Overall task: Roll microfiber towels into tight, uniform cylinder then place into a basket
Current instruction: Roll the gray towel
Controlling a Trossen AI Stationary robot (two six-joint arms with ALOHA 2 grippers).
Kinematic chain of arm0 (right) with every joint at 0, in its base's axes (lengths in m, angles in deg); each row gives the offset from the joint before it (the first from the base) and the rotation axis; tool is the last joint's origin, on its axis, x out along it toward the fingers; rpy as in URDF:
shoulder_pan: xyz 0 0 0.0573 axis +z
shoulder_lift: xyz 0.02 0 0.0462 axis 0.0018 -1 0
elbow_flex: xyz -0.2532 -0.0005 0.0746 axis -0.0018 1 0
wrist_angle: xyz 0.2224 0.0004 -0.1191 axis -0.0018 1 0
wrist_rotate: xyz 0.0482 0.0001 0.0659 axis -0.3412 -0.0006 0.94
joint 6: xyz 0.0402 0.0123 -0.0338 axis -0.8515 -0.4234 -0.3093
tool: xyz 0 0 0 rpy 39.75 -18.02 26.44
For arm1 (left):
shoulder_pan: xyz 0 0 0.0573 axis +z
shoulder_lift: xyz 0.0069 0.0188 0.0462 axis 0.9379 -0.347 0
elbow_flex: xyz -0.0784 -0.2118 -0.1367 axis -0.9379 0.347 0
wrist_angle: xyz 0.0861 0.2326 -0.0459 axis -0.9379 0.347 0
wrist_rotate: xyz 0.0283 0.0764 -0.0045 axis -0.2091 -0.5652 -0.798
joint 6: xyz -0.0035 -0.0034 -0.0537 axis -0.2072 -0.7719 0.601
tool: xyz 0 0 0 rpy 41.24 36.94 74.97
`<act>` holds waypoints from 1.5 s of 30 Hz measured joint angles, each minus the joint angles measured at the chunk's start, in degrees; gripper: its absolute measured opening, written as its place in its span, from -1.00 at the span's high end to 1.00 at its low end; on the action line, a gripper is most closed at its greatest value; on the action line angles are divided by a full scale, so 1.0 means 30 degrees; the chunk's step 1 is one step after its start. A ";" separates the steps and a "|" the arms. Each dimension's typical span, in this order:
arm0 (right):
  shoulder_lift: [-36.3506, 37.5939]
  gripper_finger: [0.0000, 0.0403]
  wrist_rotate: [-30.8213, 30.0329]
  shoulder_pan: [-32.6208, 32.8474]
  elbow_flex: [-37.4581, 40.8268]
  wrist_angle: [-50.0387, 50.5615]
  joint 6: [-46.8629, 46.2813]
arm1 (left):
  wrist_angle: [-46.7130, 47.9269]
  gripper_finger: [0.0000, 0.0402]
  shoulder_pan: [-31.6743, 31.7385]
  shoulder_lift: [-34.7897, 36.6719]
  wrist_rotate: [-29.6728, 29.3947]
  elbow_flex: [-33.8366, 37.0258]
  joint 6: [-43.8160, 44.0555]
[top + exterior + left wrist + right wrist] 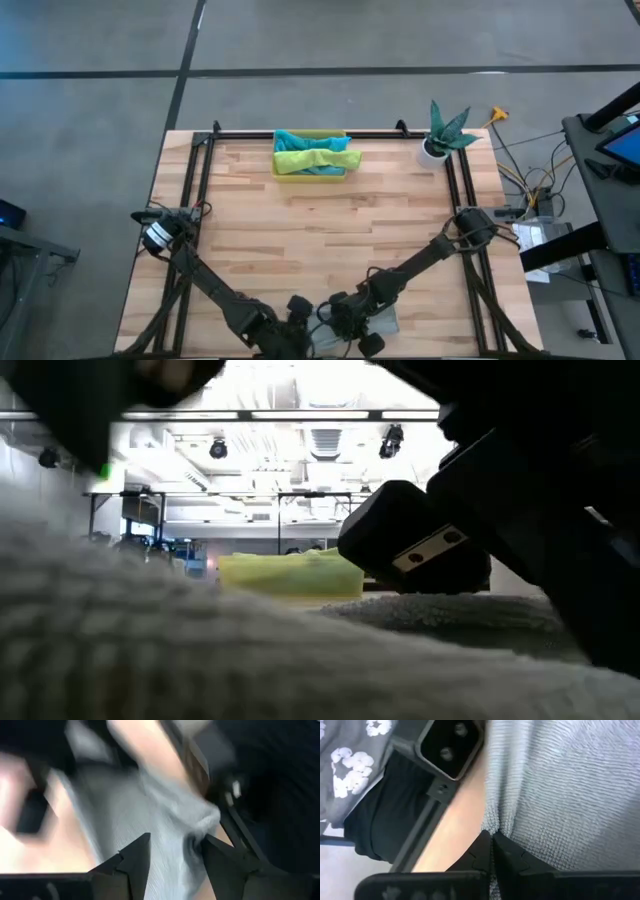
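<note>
Grey floor (90, 130), ceiling spotlights (218, 449)

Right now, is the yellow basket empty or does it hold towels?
Not empty. The basket holds a teal towel and a lime green towel, seen from above.

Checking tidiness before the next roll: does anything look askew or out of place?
In the basket at the table's far edge, the lime green towel sprawls loosely over the teal towel, its end hanging past the rim, not a tight cylinder.
</note>
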 joint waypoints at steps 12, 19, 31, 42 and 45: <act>0.1116 0.96 0.0569 -0.1542 0.3533 -0.4774 -0.1457 | -0.0603 0.39 -0.3011 0.0046 -0.7419 -0.0208 -0.7147; 0.1235 0.96 0.2570 -0.2418 0.5829 -1.0122 -0.3926 | -0.1327 0.47 -0.2743 -0.0648 -0.6747 0.0135 -0.7018; 0.1270 0.96 0.2755 -0.2984 0.8266 -1.6109 -0.7254 | -0.1480 0.47 -0.2171 -0.2563 -0.8113 0.0018 -0.7961; 0.1274 0.96 0.1814 -0.2944 0.8385 -1.5483 -0.7235 | -0.1612 0.47 -0.2158 -0.2519 -0.9780 -0.0339 -0.8760; 0.1267 0.96 0.1674 -0.2868 0.8391 -1.5321 -0.7165 | -0.1588 0.47 -0.2076 -0.2519 -0.9871 -0.0339 -0.8760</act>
